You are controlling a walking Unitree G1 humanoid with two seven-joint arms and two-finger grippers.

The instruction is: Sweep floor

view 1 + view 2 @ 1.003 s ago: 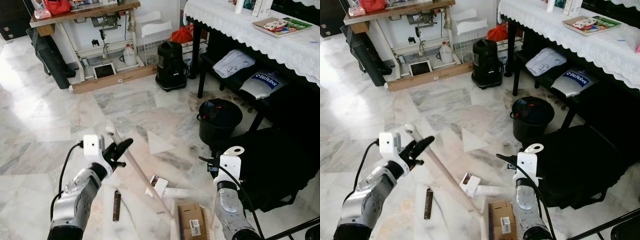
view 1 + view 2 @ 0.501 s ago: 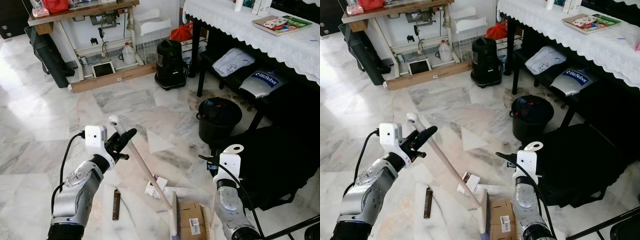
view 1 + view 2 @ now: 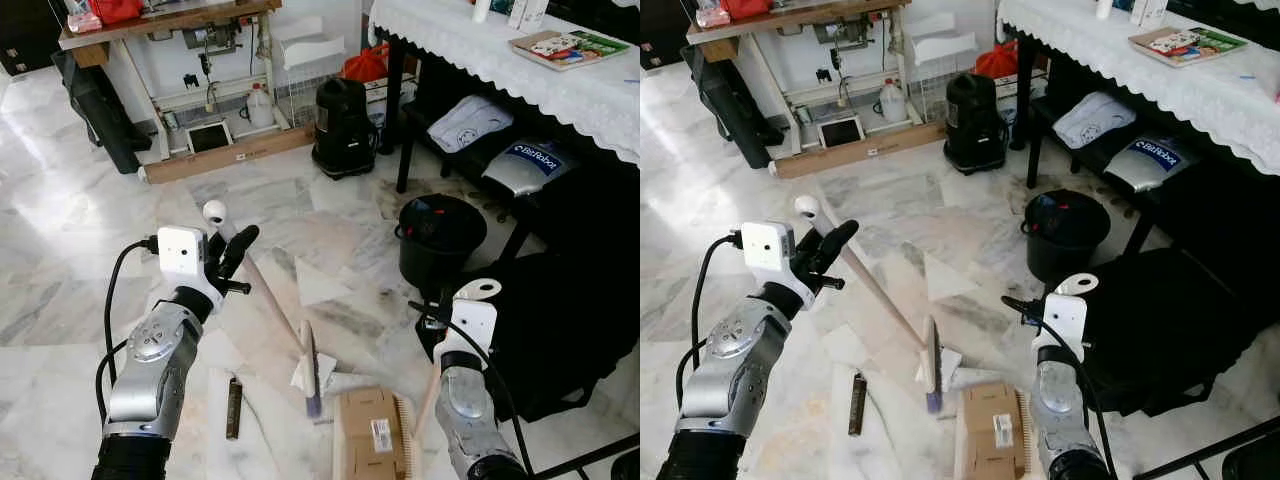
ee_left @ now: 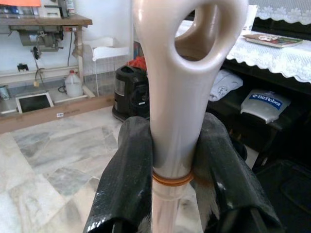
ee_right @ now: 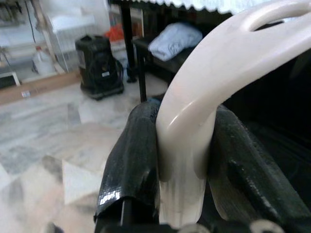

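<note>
You are mid-sweep on the white marble floor (image 3: 90, 200), judging by the litter left. The black bucket (image 3: 440, 240) and black bag (image 3: 560, 330) crowd your right. The brown cardboard box (image 3: 368, 445) lies in the dustpan; its white handle (image 5: 194, 126) is clenched by your right gripper (image 5: 187, 160). Your left gripper (image 4: 172, 170) clamps the long pale-handled broom (image 3: 262, 295), head beside crumpled white paper (image 3: 303, 375) and a small dark stick (image 3: 233, 408).

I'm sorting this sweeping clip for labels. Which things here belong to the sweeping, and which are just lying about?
Part of the job:
- broom, gripped by the left gripper
- dustpan, its handle in the right gripper
- crumpled paper at the broom head
- dark strip on the floor

Lying about:
- black bucket
- black vacuum
- white jug
</note>
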